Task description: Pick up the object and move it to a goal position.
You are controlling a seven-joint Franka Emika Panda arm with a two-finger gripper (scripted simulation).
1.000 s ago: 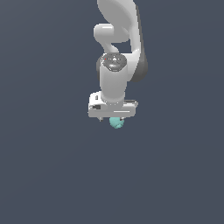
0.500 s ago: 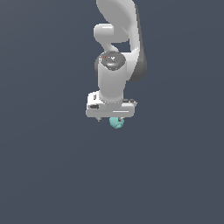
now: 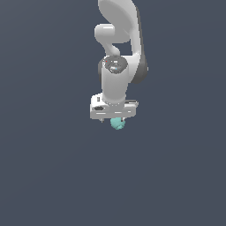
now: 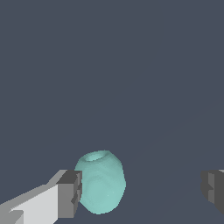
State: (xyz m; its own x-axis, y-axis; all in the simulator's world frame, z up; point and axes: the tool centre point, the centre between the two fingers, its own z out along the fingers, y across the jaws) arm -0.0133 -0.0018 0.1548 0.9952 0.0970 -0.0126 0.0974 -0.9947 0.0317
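1. We see the white arm (image 3: 118, 66) reaching down over a plain dark grey surface (image 3: 48, 167), its gripper (image 3: 115, 118) pointing downward.
2. In the wrist view the gripper (image 4: 139, 192) is spread wide: one dark finger pad (image 4: 70, 192) sits just beside the object (image 4: 100, 181), and the other pad (image 4: 213, 188) is well apart from it.
3. We therefore read the claw as released, grasping nothing.
4. In the exterior view the object (image 3: 117, 124), a small teal-green lumpy ball with a dimple on top, peeks out just under the gripper body, toward the exterior view's right of its middle.
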